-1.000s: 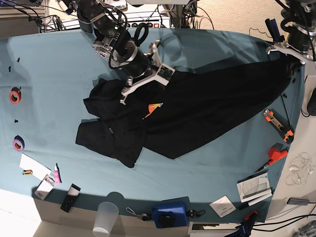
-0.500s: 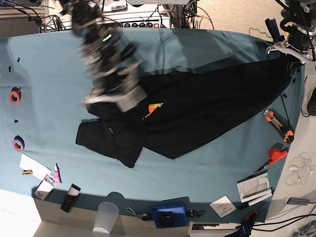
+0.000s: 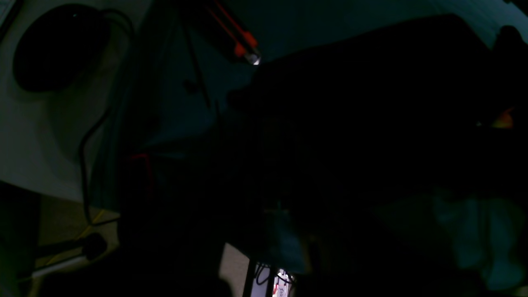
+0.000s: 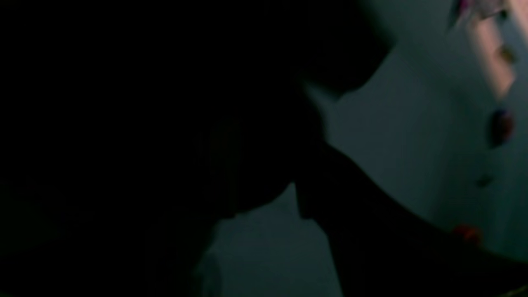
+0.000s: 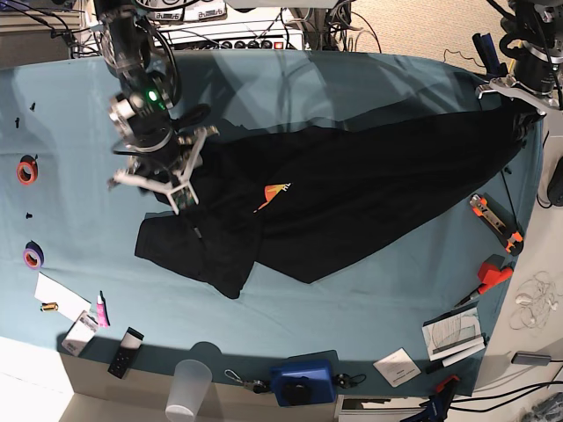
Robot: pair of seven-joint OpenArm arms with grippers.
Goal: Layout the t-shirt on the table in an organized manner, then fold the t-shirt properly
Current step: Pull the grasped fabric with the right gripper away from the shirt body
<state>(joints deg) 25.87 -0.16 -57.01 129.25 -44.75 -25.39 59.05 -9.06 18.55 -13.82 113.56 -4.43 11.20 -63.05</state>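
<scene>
Shirt: the black shirt (image 5: 352, 198) lies on the teal counter (image 5: 369, 83), pulled into a long slanted band from the far right corner to a bunched heap at the left; an orange scrap of its print (image 5: 274, 192) shows near the middle.
Change: a second ago the right tool (image 5: 158, 180) sat over the cloth near the print; it has since swung left and now sits at the heap's upper left edge.
Right tool: its two white prongs stand apart with no cloth visible between them.
Left tool: at the far right corner (image 5: 508, 90), shut, apparently pinching the shirt's end; the wrist view is too dark to confirm.
Meaning: one end looks anchored while the other arm seems to be hunting a fresh hold, so spreading is still early and folding has not begun.
Edges: the right end sits close to the counter's corner, with pliers (image 5: 495, 221) and a red tool (image 5: 493, 273) nearby.
Room: bare teal stretches on the left and far sides; tape rolls (image 5: 27, 170) sit well apart.
</scene>
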